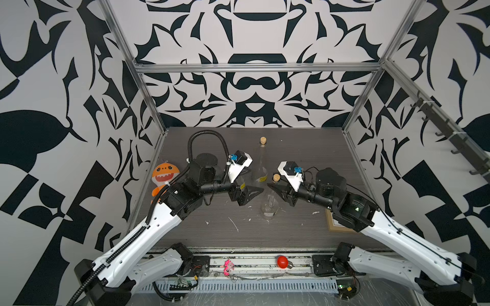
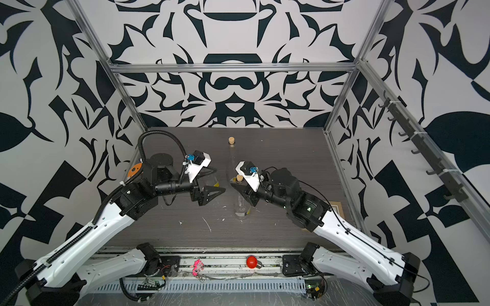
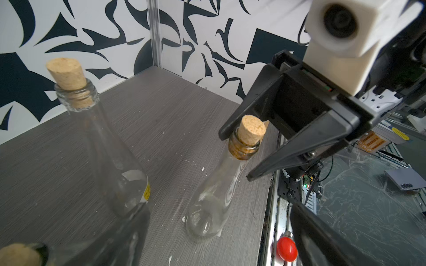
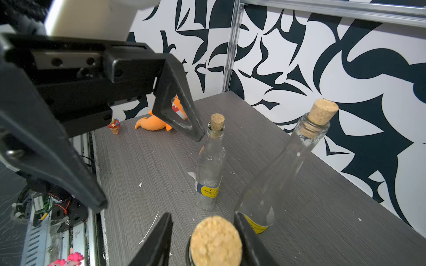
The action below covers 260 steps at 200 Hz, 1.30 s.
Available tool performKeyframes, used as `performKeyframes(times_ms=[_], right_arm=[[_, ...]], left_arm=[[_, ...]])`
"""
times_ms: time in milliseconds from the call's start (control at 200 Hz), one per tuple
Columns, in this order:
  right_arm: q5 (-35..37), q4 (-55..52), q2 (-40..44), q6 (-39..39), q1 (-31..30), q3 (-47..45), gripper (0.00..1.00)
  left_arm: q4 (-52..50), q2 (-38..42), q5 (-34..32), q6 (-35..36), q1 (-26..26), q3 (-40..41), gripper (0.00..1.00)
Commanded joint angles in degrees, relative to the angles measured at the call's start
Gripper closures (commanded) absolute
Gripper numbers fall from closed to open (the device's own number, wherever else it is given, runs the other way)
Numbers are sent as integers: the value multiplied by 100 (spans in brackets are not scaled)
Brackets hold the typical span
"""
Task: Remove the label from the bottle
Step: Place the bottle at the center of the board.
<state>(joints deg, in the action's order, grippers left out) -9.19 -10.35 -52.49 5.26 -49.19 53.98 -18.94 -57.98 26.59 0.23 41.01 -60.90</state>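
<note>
Upright corked clear bottle [image 4: 209,175], yellow label [image 4: 208,191] attached

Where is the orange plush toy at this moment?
In a top view the orange plush toy is at the left edge of the table, against the patterned wall and close beside the left arm.

White-shelled arms [image 1: 156,222] carry black joints [image 1: 185,201], black triangular fingers [image 3: 299,147], a ribbed conduit [image 1: 206,133] and seemingly cream camera housings [image 3: 341,27].

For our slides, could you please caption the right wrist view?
Right gripper, jaws open, straddles tan cork stopper; small clear glass bottle, tall clear glass bottle beyond.
</note>
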Motion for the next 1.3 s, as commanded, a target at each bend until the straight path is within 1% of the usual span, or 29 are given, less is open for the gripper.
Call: performKeyframes(times_ms=[0, 80, 195, 300, 325, 420, 475, 605, 750, 910, 1005, 1105, 1135, 1295], right_arm=[[-67, 195, 129, -13, 8, -36, 51], [9, 165, 220, -34, 6, -69, 49], [10, 62, 422, -69, 6, -54, 42], [-102, -123, 600, -64, 6, -11, 38], [-147, -169, 636, -60, 6, 14, 36], [-147, -260, 751, -70, 7, 51, 35], [-25, -290, 806, -89, 6, 69, 34], [569, -270, 1075, -214, 6, 76, 33], [1063, -586, 1445, -307, 13, 131, 33], [1524, -821, 1940, -526, 10, -127, 33], [1672, -1000, 2228, -683, 16, -323, 33], [1640, -1177, 2480, -802, 10, -482, 34], [1636, -1235, 2541, -839, 6, -529, 34], [1562, -1379, 2585, -905, 6, -654, 35]], left_arm=[[128, -70, 287, 78, 16, -184, 1], [139, -138, 415, 104, 21, -198, 1], [120, -157, 756, 248, 21, -188, 1], [114, -181, 932, 385, 21, -164, 1], [87, -195, 968, 422, 21, -176, 1], [39, -316, 1075, 452, 21, -216, 1], [42, -399, 1148, 441, 25, -229, 1], [100, -639, 1113, 460, 153, -263, 1], [190, -961, 1140, 588, 327, -402, 1], [397, -1219, 1290, 762, 346, -481, 1], [385, -1399, 1425, 925, 346, -618, 1], [393, -1460, 1573, 1025, 347, -729, 0], [424, -1666, 1621, 1062, 346, -751, 1], [581, -1871, 1749, 1158, 346, -823, 1]])
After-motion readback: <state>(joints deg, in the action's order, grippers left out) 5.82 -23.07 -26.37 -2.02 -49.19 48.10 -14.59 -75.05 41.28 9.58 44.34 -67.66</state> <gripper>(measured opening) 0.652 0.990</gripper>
